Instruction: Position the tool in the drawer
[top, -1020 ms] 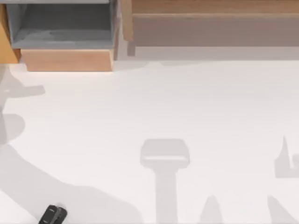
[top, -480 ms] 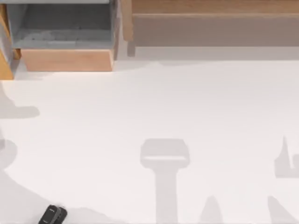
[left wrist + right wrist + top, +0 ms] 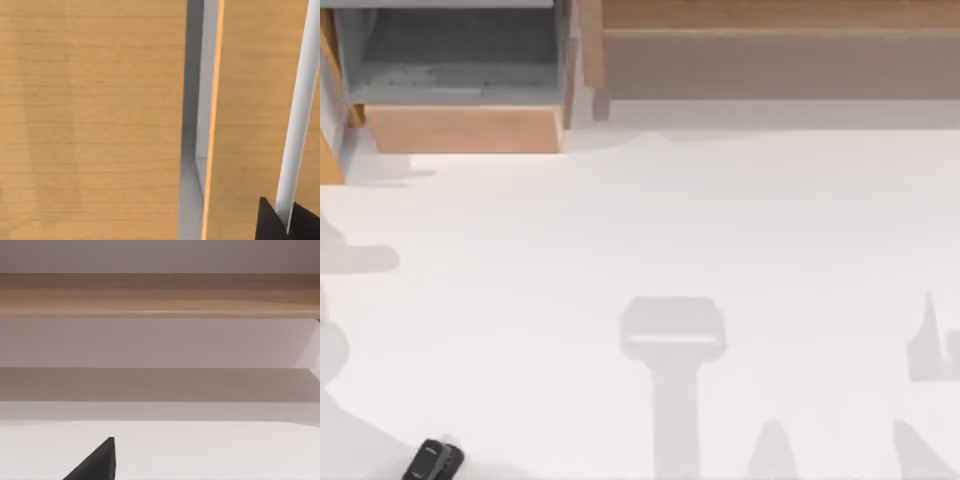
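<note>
Currently the tool (image 3: 433, 461) lies flat on the white table (image 3: 720, 220), at the near left corner and right at the near edge of the top view. Its long axis runs on a diagonal, from near-left to far-right; the far-right end carries the light grey marks. Nothing touches it.

Drawer (image 3: 460, 128): far left of the table, pulled open. Tan front panel faces the near side; grey inner walls and floor (image 3: 450, 55) lie behind it, with nothing visible inside. Tool and drawer are well apart, almost the full depth of the table between them.

Wooden cabinet front (image 3: 770, 15): long, runs along the far edge to the right of the drawer.

Left wrist view: close against tan wood panels (image 3: 90, 120), with a narrow grey gap (image 3: 192, 150) between them. Dark tips of the left gripper (image 3: 287, 225) show at the frame's corner, a white strip (image 3: 297, 115) passing between them. Cannot tell whether it is released or clenched.

Right wrist view: one dark fingertip of the right gripper (image 3: 97, 462) over the white table, facing the cabinet's wood band (image 3: 160, 295). Spread of the fingers cannot be told.
</note>
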Motion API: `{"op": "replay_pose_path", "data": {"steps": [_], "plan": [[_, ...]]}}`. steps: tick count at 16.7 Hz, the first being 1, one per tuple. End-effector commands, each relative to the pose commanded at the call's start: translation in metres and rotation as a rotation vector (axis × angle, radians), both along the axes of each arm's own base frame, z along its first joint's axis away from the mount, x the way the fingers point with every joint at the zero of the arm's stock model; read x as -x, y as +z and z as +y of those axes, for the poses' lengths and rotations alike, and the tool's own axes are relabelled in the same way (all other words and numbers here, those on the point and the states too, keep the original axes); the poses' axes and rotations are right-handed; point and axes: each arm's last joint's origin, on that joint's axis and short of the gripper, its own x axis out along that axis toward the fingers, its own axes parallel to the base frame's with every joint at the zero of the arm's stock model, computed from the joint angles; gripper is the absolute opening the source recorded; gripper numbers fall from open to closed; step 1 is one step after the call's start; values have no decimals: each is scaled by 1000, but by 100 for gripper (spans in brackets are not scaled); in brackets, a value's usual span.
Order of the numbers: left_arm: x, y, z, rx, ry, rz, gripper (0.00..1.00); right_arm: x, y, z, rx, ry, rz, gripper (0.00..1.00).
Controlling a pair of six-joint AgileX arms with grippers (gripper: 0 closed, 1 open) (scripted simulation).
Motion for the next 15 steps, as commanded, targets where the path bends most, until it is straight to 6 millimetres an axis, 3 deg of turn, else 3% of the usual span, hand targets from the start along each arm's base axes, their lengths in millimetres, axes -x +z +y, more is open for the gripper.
{"op": "replay_pose_path", "data": {"steps": [5,11,15], "plan": [[37,-1,-1,4,0,5,0,0,0,0,0,0,0,100],[41,-2,0,4,0,6,0,0,0,0,0,0,0,100],[65,-3,1,6,0,10,0,0,0,0,0,0,0,100]]}}
